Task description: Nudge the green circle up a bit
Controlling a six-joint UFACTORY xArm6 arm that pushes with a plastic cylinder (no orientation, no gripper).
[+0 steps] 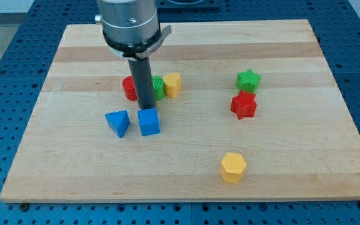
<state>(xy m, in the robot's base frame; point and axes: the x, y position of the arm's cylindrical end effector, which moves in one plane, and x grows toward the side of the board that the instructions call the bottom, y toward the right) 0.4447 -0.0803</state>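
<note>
- My tip (146,108) had no jaws to open or shut and held nothing; it was just a dark rod (144,81) coming down to the board (186,162).
- The tip stood just below the green circle (158,87), right above the blue cube (149,122); whether it touched either could not be told.
- The green circle lay partly hidden behind the rod, between a red block (129,88) on the view's left and a yellow block (172,84) on the view's right, all three close together.
- A blue triangle (118,122) sat just left of the cube.
- Well off to the view's right, a green star (248,80) sat just above a red star (244,105).
- A yellow hexagon (233,167) lay alone near the view's bottom.
</note>
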